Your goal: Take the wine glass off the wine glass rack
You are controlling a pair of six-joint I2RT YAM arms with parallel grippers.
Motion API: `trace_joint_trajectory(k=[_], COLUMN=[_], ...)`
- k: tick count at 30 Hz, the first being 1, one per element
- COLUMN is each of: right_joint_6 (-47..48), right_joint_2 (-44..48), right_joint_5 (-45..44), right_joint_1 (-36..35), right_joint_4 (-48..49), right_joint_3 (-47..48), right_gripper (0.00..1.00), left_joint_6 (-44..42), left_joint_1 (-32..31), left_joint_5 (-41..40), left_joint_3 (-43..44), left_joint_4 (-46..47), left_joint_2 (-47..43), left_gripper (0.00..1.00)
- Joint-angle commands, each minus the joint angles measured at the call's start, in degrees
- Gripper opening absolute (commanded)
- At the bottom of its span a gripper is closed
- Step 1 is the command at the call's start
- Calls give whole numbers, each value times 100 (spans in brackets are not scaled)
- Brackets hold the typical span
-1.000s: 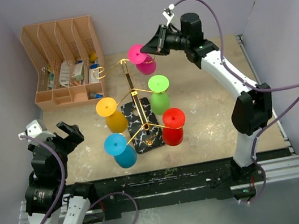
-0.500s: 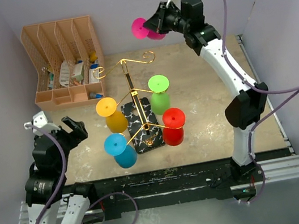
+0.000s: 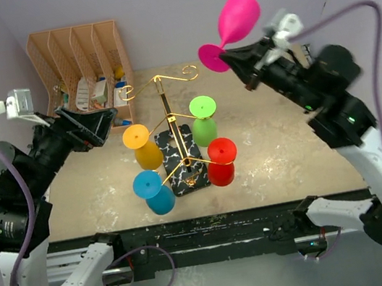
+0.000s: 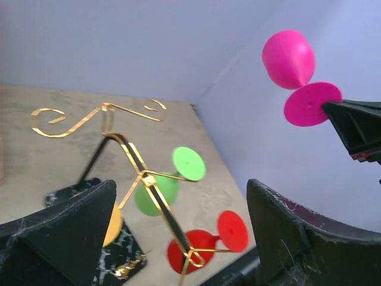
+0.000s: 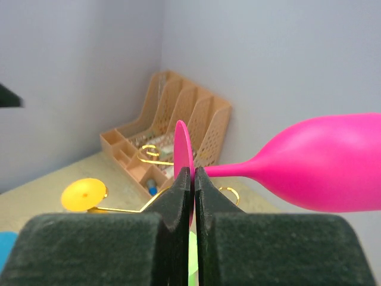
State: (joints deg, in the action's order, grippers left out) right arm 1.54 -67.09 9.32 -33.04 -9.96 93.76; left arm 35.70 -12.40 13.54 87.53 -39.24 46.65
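Observation:
The gold wire wine glass rack (image 3: 166, 110) stands mid-table on its black marble base (image 3: 183, 160), with yellow (image 3: 141, 145), blue (image 3: 153, 191), green (image 3: 203, 120) and red (image 3: 220, 161) glasses hanging on it. My right gripper (image 3: 229, 54) is shut on the foot disc of the pink wine glass (image 3: 235, 18) and holds it high above the table, up and right of the rack's top hooks. It shows in the right wrist view (image 5: 321, 162), the foot pinched between the fingers (image 5: 181, 196). My left gripper (image 3: 103, 121) is open and empty, raised left of the rack (image 4: 134, 161).
A peach slotted desk organiser (image 3: 83, 79) with small items stands at the back left. Grey walls close the table on the left, back and right. The rack's two top hooks (image 3: 191, 75) hold nothing.
My right gripper has lifted the pink glass off the rack's top hook and carried it up and to the right, tipping its bowl upward. My left arm has risen and swung toward the rack.

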Motion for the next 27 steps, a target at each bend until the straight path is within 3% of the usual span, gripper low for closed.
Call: trace_joint_trajectory(k=[1, 8, 16, 23, 27], right_joint_6=[626, 891, 1284, 3133, 4159], right_joint_2=[697, 1083, 409, 236, 317], right_joint_5=[-452, -687, -1283, -3324, -3902], right_joint_1=[-314, -633, -1295, -2998, -3708], right_joint_4=[-524, -745, -626, 621, 1419], right_joint_3=[-14, -226, 120, -555, -1170], right_gripper=[0, 0, 0, 0, 0], left_joint_6=[1226, 2512, 2640, 3119, 3569], left_joint_1=[-16, -17, -16, -16, -15], left_joint_5=[1595, 2511, 2509, 2502, 2574], left_joint_3=[129, -68, 145, 10, -90], left_joint_4=[533, 1338, 782, 522, 433], left_joint_2=[424, 664, 724, 630, 564], left_gripper=[94, 93, 91, 82, 78])
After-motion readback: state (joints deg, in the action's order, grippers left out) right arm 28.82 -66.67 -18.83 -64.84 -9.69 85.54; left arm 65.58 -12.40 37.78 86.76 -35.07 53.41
